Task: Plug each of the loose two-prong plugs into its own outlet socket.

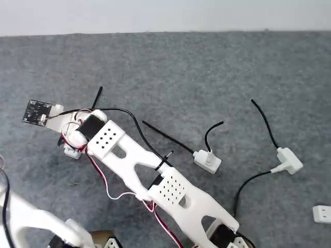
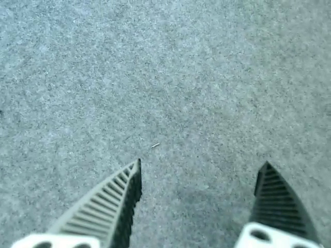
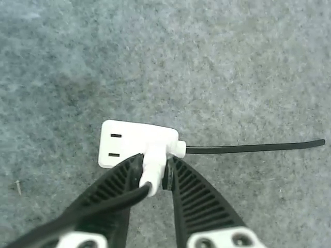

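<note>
My right gripper [image 3: 153, 165] is shut on a white two-prong plug [image 3: 154, 173] that is pressed against a white outlet block [image 3: 129, 138] on the grey carpet. The block shows two open slots beside the plug, and a black cord [image 3: 253, 148] runs off from it. How deep the plug sits is hidden by the fingers. In the high view this arm stretches to the left side, its gripper [image 1: 72, 150] low over the carpet. My left gripper [image 2: 201, 165] is open above bare carpet with nothing between its fingers.
Two more white plug-and-outlet pairs with black cords lie to the right, one at the middle [image 1: 207, 160] and one farther right [image 1: 289, 160]. A lone white outlet block [image 1: 321, 213] sits at the right edge. The other arm's white body [image 1: 26, 217] is at the lower left.
</note>
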You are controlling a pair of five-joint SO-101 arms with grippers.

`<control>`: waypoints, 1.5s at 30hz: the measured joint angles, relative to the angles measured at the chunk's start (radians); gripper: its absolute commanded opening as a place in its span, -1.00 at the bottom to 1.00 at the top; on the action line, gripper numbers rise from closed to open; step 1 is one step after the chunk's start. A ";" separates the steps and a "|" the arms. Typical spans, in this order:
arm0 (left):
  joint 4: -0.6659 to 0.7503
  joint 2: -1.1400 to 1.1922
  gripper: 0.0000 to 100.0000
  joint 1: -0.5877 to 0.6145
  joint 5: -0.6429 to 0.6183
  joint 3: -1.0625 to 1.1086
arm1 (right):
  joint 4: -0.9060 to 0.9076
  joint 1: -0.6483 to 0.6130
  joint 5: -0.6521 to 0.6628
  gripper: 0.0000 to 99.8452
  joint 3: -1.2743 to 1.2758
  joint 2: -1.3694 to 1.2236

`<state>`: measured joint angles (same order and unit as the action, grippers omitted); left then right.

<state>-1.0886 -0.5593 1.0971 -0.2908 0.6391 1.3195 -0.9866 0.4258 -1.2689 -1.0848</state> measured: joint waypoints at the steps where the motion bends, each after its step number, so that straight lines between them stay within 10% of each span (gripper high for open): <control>1: 0.000 0.000 -0.31 0.000 0.000 0.000 | 0.000 0.000 0.000 -0.98 0.000 0.000; 45: 0.000 0.000 -0.31 0.000 0.000 0.000 | -0.009 -0.009 -0.009 -0.98 0.000 -0.020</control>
<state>-1.0886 -0.5593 1.0971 -0.2908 0.6391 1.3103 -0.9958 0.4166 -1.2689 -1.1047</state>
